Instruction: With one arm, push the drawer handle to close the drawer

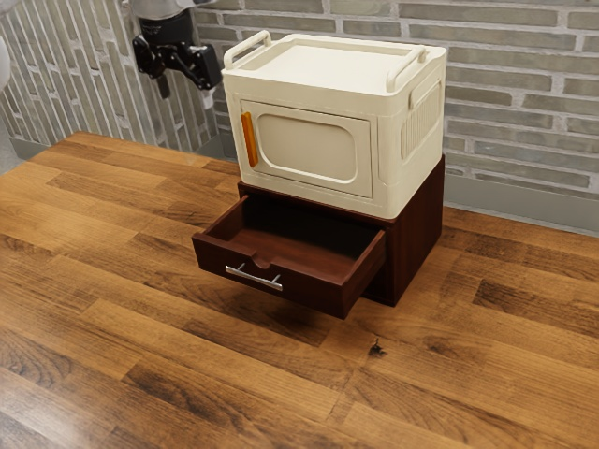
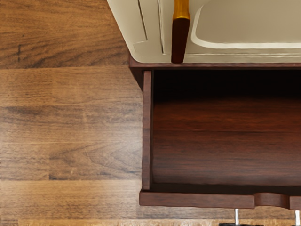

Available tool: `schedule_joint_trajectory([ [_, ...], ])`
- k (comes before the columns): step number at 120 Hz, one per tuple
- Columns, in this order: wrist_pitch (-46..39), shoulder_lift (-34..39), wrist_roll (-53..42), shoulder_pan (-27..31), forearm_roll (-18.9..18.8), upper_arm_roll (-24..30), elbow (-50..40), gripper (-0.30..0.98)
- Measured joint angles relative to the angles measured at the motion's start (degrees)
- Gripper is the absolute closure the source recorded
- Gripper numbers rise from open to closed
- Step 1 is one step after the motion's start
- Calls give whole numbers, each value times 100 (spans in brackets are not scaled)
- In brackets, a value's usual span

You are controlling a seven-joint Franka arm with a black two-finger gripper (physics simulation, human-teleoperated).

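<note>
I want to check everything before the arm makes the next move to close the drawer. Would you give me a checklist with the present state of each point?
1. Drawer fully closed: not ok, it stands pulled out.
2. Gripper holding nothing: ok, its fingers are apart with nothing between them.
3. Gripper touching the silver handle: not ok, it hangs higher, away toward the exterior view's left.
4. Nothing sticking up out of the drawer: ok.
5. Back of the drawer's inside empty: cannot tell, it is too dark.
6. Door of the cream box above shut: ok.
</note>
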State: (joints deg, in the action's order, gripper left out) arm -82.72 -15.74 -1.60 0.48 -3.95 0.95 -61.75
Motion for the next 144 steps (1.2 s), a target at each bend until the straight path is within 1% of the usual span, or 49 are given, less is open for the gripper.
schedule_joint_trajectory([
  [16, 152, -17, -67, 7, -41, 1, 35, 0],
  [26, 203, 88, -101, 182, 120, -1, 26, 0],
  [30, 217, 533, -112, 261, 232, 3, -1, 0],
  [36, 343, 1584, -127, 380, 592, 15, -421, 0],
  [40, 436, 2342, -135, 494, 788, 33, -1044, 0],
  [44, 514, 3153, -128, 596, 936, 62, -1884, 0],
  [49, 589, 4081, -85, 762, 1061, 146, -2912, 0],
  [54, 626, 4993, -43, 1069, 1146, 345, -3961, 0],
  [60, 624, 5695, 6, 1307, 1242, 733, -4897, 0],
  [66, 566, 6098, 57, 1412, 1371, 1060, -5572, 0],
  [71, 504, 6281, 102, 1449, 1501, 1255, -5962, 0],
  [80, 418, 6485, 201, 1499, 1684, 1430, -6318, 0],
  [92, 247, 6588, 310, 1502, 1802, 1420, -6738, 0],
  [98, 104, 6715, 333, 1506, 1829, 1345, -7099, 3],
  [107, -165, 6847, 289, 1533, 1827, 1303, -7727, 16],
  [126, -793, 6874, 169, 1458, 1658, 1443, -8567, 48],
  [137, -1250, 6748, 25, 1489, 1567, 1494, -8794, 60],
  [144, -1557, 6469, -64, 1498, 1510, 1543, -8829, 66],
])
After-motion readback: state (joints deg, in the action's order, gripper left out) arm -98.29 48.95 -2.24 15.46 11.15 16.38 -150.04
